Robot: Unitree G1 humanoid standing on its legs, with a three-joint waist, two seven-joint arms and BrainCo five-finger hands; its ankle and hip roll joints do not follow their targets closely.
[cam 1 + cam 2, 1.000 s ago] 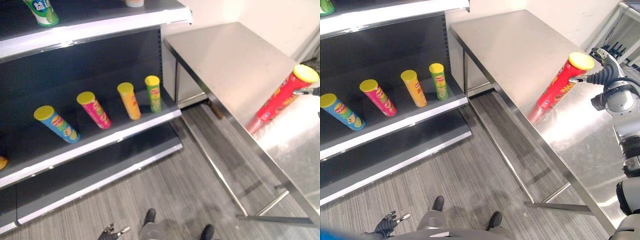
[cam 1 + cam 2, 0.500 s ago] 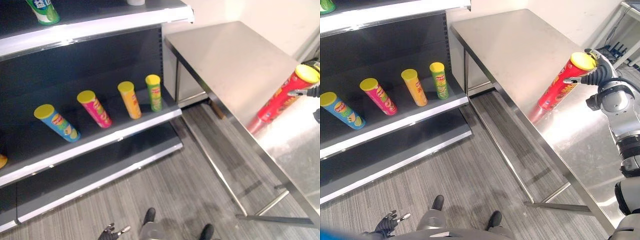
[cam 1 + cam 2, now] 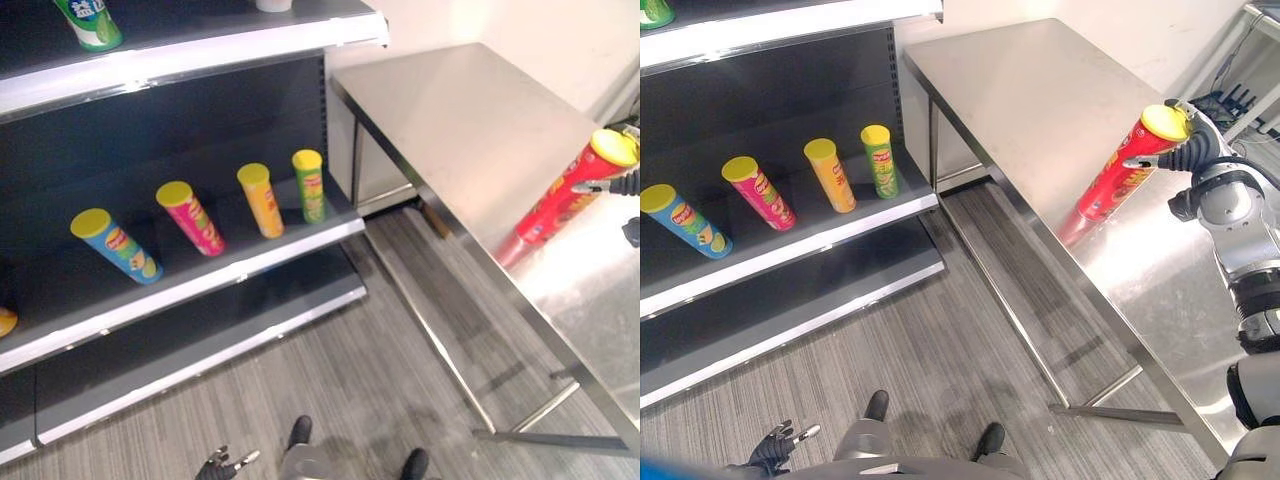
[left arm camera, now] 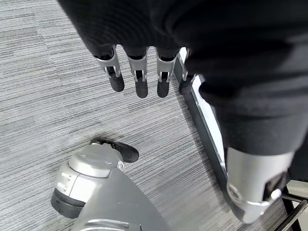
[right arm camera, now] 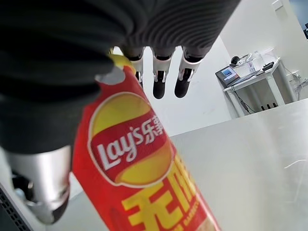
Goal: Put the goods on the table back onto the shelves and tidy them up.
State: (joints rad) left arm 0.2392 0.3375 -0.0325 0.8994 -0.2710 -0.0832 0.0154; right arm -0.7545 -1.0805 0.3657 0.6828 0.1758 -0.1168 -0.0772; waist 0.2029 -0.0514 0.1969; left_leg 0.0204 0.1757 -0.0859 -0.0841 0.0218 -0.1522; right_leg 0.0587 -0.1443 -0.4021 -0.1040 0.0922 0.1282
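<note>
**Red can at the table edge, right hand at its top**

Red can [image 3: 1120, 172] stands on the steel table [image 3: 1040, 90], close to the edge nearest the shelves, and you see it leaning with its yellow lid toward the right hand [image 3: 1189, 150]. Compared with a second ago, that hand has barely moved: it is still against the upper part of the can, thumb on one side and the fingers [image 5: 164, 77] reaching past the other. In the right wrist view those fingers look nearly straight, not wrapped round the can, so you cannot yet call it a firm hold; the can's foot is still on the table as before.

Your left hand [image 4: 139, 72] hangs low over the grey floor [image 3: 330, 380], fingers straight and relaxed, holding nothing, just as it was earlier.

On the middle shelf [image 3: 200, 285] nothing has changed: the blue can [image 3: 115, 245], pink can [image 3: 191, 218], orange can [image 3: 260, 200] and green can [image 3: 309, 186] stand in a row, apart from one another. A green-and-white can [image 3: 92, 22] stands on the upper shelf [image 3: 200, 55].
</note>
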